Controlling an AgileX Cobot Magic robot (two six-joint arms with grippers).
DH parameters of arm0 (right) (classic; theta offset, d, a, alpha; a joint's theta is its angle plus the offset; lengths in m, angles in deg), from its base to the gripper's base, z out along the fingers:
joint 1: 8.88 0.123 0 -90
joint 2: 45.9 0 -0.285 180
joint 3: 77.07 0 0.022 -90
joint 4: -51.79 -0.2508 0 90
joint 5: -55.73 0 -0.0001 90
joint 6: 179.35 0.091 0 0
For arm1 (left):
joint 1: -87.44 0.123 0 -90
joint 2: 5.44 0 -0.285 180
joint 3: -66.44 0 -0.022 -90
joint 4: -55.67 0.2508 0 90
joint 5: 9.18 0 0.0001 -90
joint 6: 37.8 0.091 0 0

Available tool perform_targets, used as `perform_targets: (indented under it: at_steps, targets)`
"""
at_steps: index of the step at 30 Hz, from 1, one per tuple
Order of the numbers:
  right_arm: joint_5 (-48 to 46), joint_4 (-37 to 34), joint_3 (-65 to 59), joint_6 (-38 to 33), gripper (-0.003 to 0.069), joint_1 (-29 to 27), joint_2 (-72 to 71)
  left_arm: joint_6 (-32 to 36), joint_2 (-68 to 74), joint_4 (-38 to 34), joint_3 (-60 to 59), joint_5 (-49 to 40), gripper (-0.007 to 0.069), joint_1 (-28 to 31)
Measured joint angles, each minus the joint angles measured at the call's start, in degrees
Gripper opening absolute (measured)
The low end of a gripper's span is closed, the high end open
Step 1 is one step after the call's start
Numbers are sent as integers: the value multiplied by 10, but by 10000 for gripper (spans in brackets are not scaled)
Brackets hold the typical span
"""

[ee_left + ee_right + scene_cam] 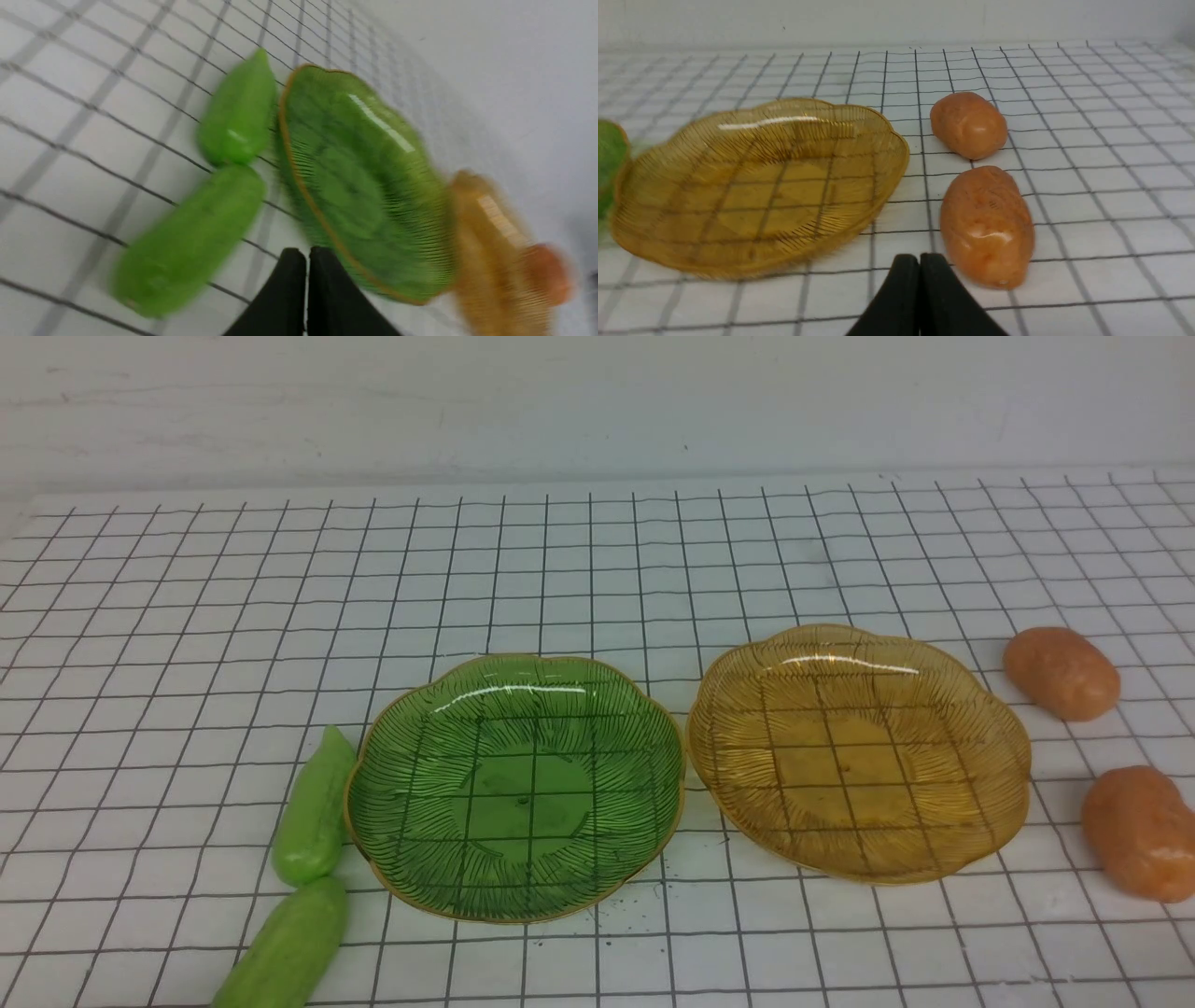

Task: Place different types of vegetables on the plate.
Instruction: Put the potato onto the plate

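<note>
Two light-green cucumbers lie left of the green plate: the far one touches its rim, the near one is at the front edge. Two orange-brown potatoes lie right of the amber plate: one farther back, one nearer. Both plates are empty. Neither gripper shows in the front view. My left gripper is shut and empty, near the near cucumber and the green plate. My right gripper is shut and empty, just short of the nearer potato.
A white cloth with a black grid covers the table. A plain pale wall stands behind it. The two plates sit side by side, nearly touching. The left wrist view is blurred.
</note>
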Motion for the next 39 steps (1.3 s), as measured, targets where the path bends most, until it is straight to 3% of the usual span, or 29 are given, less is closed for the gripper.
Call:
perform_targets:
  at_steps: [3,9,13,16,21,27,30,35,39]
  targets:
    - [14,-99,-2,55,-15,0,0,-18,0,-77,0,2,-8,0]
    - [39,-290,-3,128,-15,0,0,-3,0,-115,-1,3,-8,0]
    - [61,-332,-3,130,-15,0,0,25,0,-159,-1,3,-8,0]
    - [94,-352,-3,131,-15,0,0,116,0,-194,28,4,-8,0]
    - [114,-367,5,104,-15,0,0,178,35,-196,97,-15,-8,0]
    - [146,-323,114,-64,-14,0,13,242,186,-119,209,-130,-8,0]
    - [52,-316,183,-119,-12,0,97,254,340,-8,291,-260,-8,0]
    - [-144,-278,233,-78,-10,0,278,259,495,119,358,-362,-8,0]
    - [-156,-198,258,0,-8,0,386,259,577,157,375,-375,-7,0]
